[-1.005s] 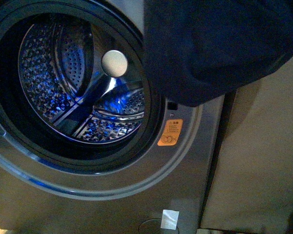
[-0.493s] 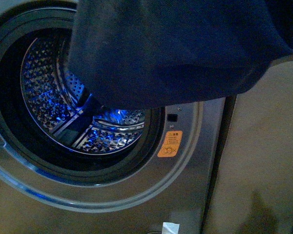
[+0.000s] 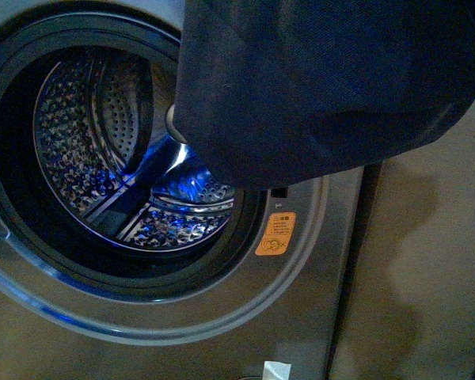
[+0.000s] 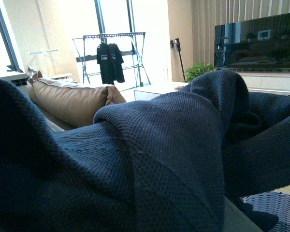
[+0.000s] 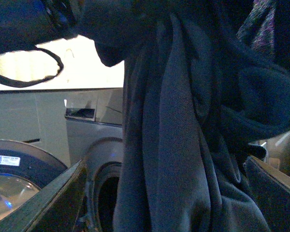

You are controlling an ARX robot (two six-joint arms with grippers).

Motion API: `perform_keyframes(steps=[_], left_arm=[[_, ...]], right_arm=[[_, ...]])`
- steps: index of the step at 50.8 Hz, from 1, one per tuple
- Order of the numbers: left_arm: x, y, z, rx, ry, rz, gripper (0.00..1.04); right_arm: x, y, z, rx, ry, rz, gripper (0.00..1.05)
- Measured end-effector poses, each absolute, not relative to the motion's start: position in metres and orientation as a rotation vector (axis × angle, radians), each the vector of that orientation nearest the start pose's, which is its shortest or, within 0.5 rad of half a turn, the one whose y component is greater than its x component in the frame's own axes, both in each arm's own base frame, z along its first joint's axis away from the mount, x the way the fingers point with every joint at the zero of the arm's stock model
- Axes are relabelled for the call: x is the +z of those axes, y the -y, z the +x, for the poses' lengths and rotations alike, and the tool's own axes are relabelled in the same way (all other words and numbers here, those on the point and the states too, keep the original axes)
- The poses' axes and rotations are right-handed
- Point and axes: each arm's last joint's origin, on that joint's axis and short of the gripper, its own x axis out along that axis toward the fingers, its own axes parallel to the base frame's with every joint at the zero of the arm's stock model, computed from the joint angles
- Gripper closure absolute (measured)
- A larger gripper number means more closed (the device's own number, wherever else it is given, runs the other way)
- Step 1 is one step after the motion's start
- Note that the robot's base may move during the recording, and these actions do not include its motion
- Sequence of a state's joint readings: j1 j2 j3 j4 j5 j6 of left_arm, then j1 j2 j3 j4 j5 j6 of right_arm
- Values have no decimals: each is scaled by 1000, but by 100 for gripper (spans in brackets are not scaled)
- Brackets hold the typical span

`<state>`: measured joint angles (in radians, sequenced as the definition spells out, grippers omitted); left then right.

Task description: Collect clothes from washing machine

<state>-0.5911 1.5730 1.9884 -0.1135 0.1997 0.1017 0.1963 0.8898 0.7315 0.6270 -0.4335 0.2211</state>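
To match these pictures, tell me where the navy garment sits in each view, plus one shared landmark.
Front view: navy garment hangs across the upper right, overlapping the drum opening.
Left wrist view: it fills the foreground.
Right wrist view: it hangs through the middle.
Landmark: washing machine, front and right wrist views only.

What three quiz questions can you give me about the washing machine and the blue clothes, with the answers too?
1. True or false: the navy clothes hang outside the drum, covering the upper right of the washing machine opening.
2. The sticker beside the opening is: A orange, B green, C purple.
3. In the left wrist view, what hangs on the drying rack?
Key: 1 true; 2 A; 3 black shirts.
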Motion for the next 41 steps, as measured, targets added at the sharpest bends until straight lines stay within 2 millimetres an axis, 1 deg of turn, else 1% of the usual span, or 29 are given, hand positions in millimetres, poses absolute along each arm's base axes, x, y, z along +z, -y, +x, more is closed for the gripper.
perform_keyframes(steps=[8,12,18,25,33,38,41], left_arm=[[550,179,256,-768,343,35,92],[550,179,256,-768,343,35,92],[550,179,256,-768,343,35,92],[550,179,256,-768,343,35,92],[550,179,256,-765,343,35,92],[550,179,256,-765,343,35,92],[550,179,256,-765,343,35,92]], right_arm=[[373,-72,223,644,371,76,7],[370,-85,236,656,351,62,7],[367,-102,246,674,338,62,7],[364,-118,252,691,336,76,7],[365,-128,259,658,351,94,7],[366,-129,265,594,372,106,18],[367,-129,269,545,386,105,27]])
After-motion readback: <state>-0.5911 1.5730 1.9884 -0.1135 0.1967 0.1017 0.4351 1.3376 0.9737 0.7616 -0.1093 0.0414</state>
